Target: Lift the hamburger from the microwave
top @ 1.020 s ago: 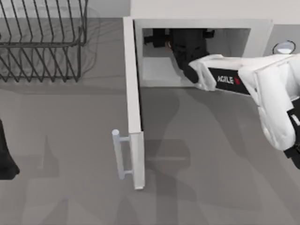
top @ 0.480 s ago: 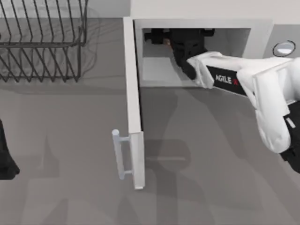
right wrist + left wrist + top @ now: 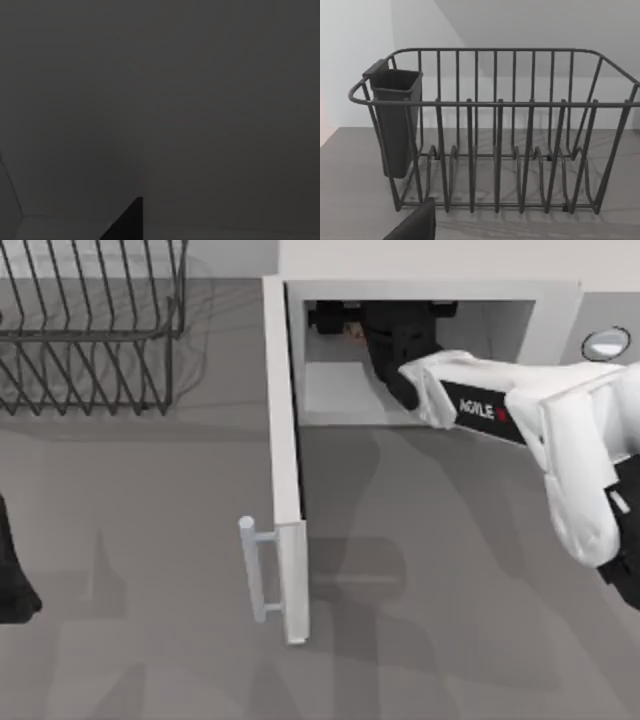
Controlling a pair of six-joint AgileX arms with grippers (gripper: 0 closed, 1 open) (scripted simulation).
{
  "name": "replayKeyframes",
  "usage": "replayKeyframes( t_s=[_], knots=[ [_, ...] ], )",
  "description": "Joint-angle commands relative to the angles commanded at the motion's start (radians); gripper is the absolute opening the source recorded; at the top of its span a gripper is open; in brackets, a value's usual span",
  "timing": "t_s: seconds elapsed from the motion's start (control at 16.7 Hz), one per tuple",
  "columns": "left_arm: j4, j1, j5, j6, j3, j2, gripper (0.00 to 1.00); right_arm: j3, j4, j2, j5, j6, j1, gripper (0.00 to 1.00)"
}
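The white microwave [image 3: 430, 262] stands at the back with its door [image 3: 283, 440] swung wide open toward the front. My right arm reaches in from the right, and its black gripper [image 3: 345, 318] is deep in the pale cavity near the back wall. A small tan sliver of the hamburger [image 3: 352, 332] peeks out right beside the gripper, the rest hidden under it. I cannot tell whether the two touch. The right wrist view is dark. My left gripper [image 3: 15, 580] is parked at the table's left edge.
A black wire rack [image 3: 90, 340] stands at the back left, with a dark cup holder [image 3: 395, 120] hung on its end. The door's bar handle [image 3: 258, 570] juts out leftward over the grey table. A round knob [image 3: 606, 342] sits on the microwave's right.
My right arm has pushed slightly deeper into the cavity and toward the left over the last second. The left arm and the door have stayed put.
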Motion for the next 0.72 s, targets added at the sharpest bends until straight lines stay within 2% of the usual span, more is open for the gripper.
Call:
replayKeyframes(
  t_s=[0.3,0.72],
  knots=[
    [0.0,0.0,0.0,0.0,0.0,0.0,1.0,-0.262,-0.003,-0.245,0.018,0.015,0.007,0.0],
    [0.0,0.0,0.0,0.0,0.0,0.0,1.0,-0.94,-0.009,-0.827,0.057,0.049,0.021,0.0]
  ],
)
